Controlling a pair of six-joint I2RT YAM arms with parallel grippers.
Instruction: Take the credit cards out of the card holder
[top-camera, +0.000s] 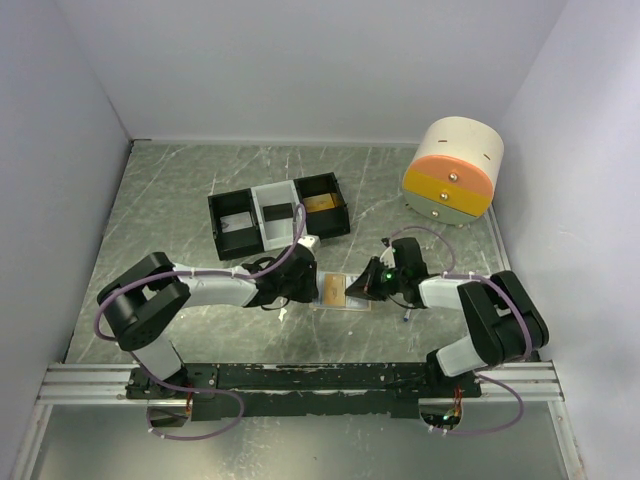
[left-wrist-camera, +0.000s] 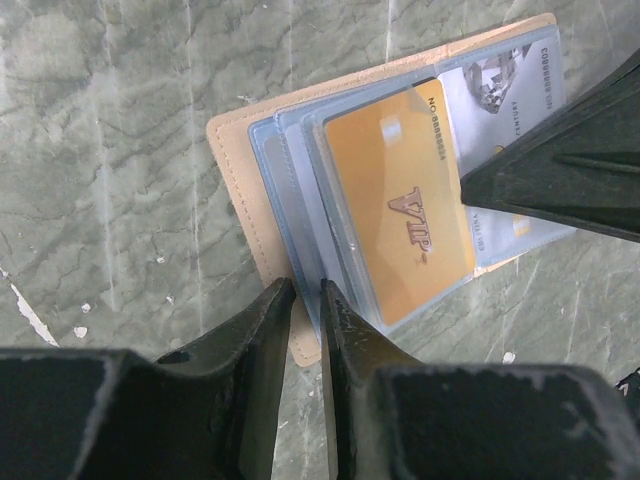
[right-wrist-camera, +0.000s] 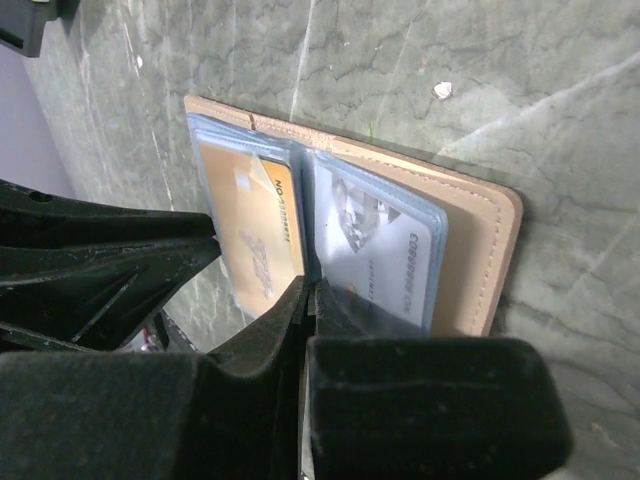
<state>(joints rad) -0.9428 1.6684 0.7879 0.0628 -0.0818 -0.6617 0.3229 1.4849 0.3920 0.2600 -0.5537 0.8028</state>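
Holder (left-wrist-camera: 235, 190) lying open near the table's middle, between both grippers.
Left gripper (left-wrist-camera: 307, 290) has its jaws a sliver apart astride the holder's left sleeve edge; I cannot tell whether it grips. Right gripper (right-wrist-camera: 308, 287) is closed, apparently pinching the thin sleeve edge by the fold. The holder looks light and floppy, with slick sleeves. The gold card (left-wrist-camera: 400, 200) seems stiff and thin, best pinched at whatever edge clears its sleeve. The tray (top-camera: 228, 225) sits farther back.

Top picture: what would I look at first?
The open tan card holder in the middle of the table, with a shiny gold card inside and the left hand and right hand crowding it. Then the round cream, orange and yellow drawer box, far right corner.
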